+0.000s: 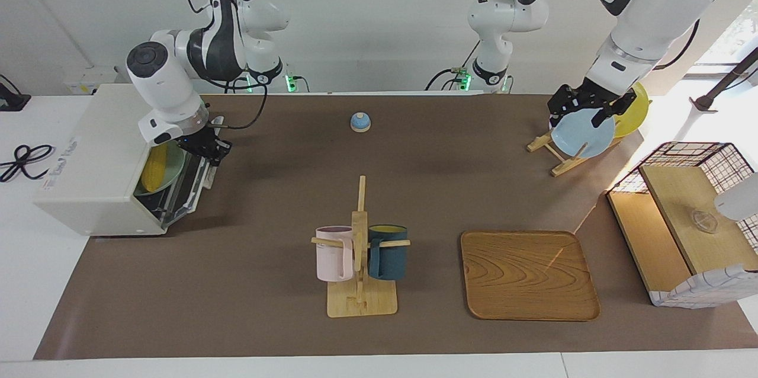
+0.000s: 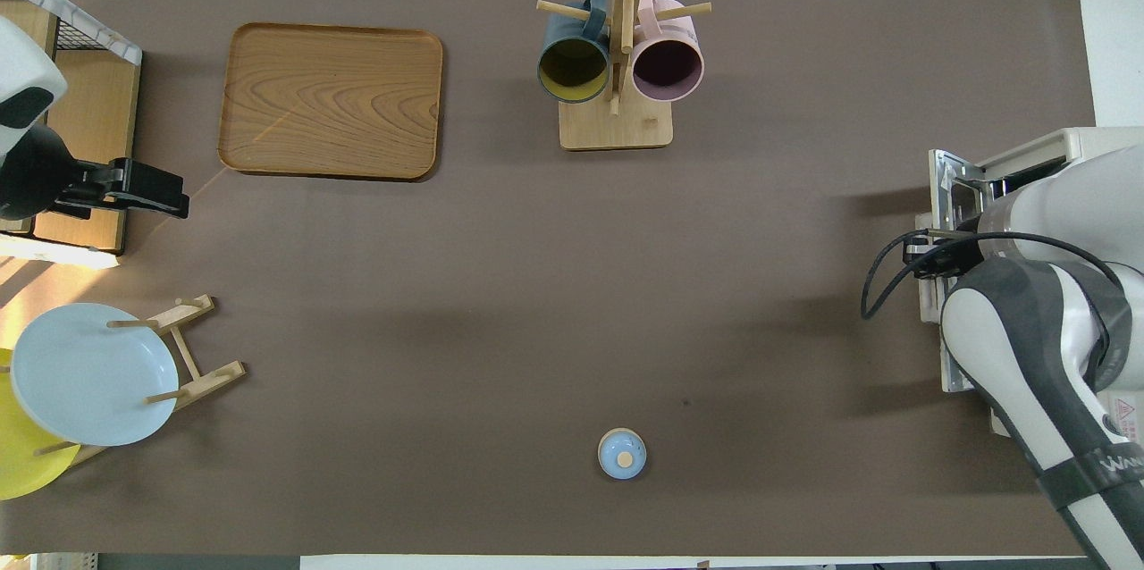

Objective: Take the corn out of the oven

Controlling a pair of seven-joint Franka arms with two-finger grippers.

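Facing view: your right gripper (image 1: 214,150) sits at the open oven (image 1: 95,159) mouth, finger spread unreadable, while the corn (image 1: 156,167) lies inside on a pale plate (image 1: 172,169). It looks light, stiff and slick — pinch mid-cob, across the thick part — left gripper (image 1: 583,106) waits near the plate rack (image 1: 559,153).

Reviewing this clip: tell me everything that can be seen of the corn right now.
The corn is a bright yellow, smooth, plastic-looking cob that tapers toward one end. It lies inside the oven, resting on a pale green plate in the cavity, seen through the open front above the lowered door. Only part of it shows; the oven wall hides the rest. The right tool is at the oven's opening, just beside the corn, not touching it. The overhead view does not show the corn.
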